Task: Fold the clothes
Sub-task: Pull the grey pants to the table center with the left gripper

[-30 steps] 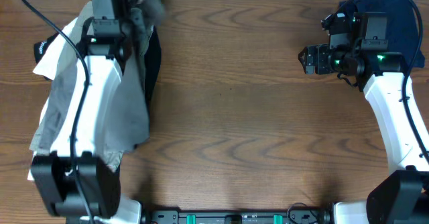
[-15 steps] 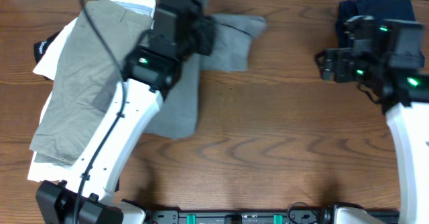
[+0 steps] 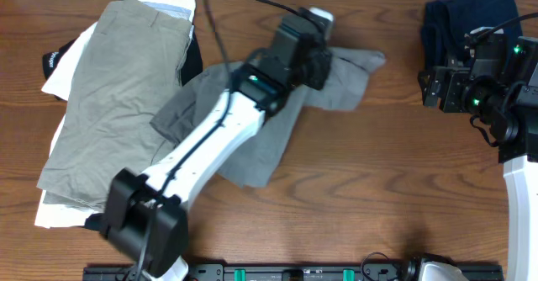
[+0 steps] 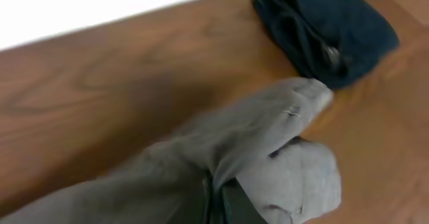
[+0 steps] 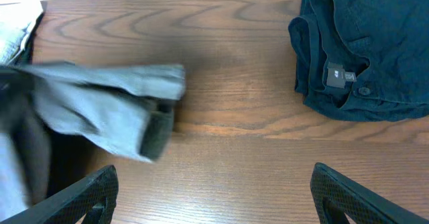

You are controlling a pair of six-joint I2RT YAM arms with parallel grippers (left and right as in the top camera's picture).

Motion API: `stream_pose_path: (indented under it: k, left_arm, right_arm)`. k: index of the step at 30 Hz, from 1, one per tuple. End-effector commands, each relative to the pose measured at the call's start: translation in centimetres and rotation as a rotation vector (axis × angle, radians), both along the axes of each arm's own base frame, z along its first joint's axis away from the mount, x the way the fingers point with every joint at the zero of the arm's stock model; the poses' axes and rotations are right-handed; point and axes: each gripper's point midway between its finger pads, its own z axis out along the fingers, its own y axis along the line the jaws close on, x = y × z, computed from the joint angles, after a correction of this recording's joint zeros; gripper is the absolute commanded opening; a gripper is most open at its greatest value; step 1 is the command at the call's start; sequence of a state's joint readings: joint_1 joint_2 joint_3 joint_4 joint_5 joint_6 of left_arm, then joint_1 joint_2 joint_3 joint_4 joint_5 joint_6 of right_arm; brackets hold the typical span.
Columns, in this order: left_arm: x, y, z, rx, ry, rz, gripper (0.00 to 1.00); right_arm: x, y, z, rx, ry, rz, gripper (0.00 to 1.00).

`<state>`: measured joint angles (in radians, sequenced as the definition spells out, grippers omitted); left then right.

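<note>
Over the middle of the table (image 3: 378, 197): grey shorts (image 3: 252, 146), bunched, one end gripped, the rest hanging.
Left gripper (image 3: 313, 55): clamped tight on a fold of the grey shorts.
Right gripper (image 3: 430, 87): spread wide, holding nothing, beside the navy garment (image 3: 450, 16).
Doing it well: spread the shorts flat, clear of the pile (image 3: 118, 104) at the left, before folding.
Containers: none in view.

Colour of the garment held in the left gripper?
The shorts are medium grey, clearest in the overhead view.
</note>
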<state>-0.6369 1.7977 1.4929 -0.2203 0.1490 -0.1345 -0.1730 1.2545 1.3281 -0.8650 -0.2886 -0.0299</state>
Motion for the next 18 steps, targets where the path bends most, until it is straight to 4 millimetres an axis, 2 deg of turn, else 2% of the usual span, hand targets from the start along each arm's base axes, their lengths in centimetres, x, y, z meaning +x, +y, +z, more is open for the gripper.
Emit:
stream_pose_path:
  k: [1,8,12,14,17,18]
  left_arm:
    - [-1.6,-3.2,1.7,-0.068,-0.014,-0.08,0.06]
    - [-5.0,-7.7,2.8,-0.102,-0.056,-0.181,0.06]
    - [-5.2,-7.7,2.4,-0.066,-0.067,-0.153,0.07]
    - [-4.9,-7.1,1.8,-0.038,-0.061,-0.124,0.17]
    - [-4.6,-5.8,0.8,0.005,-0.028,-0.096,0.42]
    - [-4.6,-5.3,0.5,0.019,-0.013,-0.089,0.46]
  right_arm:
    - [0.1,-0.1,0.6,0.013,-0.012,-0.01,0.9]
    - [0.1,-0.1,0.7,0.012,-0.015,-0.01,0.91]
    - [0.1,-0.1,0.6,0.013,-0.01,-0.01,0.91]
    - [0.0,-0.1,0.6,0.013,-0.008,-0.01,0.91]
    - [0.0,-0.1,0.6,0.013,-0.007,-0.01,0.91]
    - [0.0,-0.1,0.6,0.013,-0.007,-0.01,0.91]
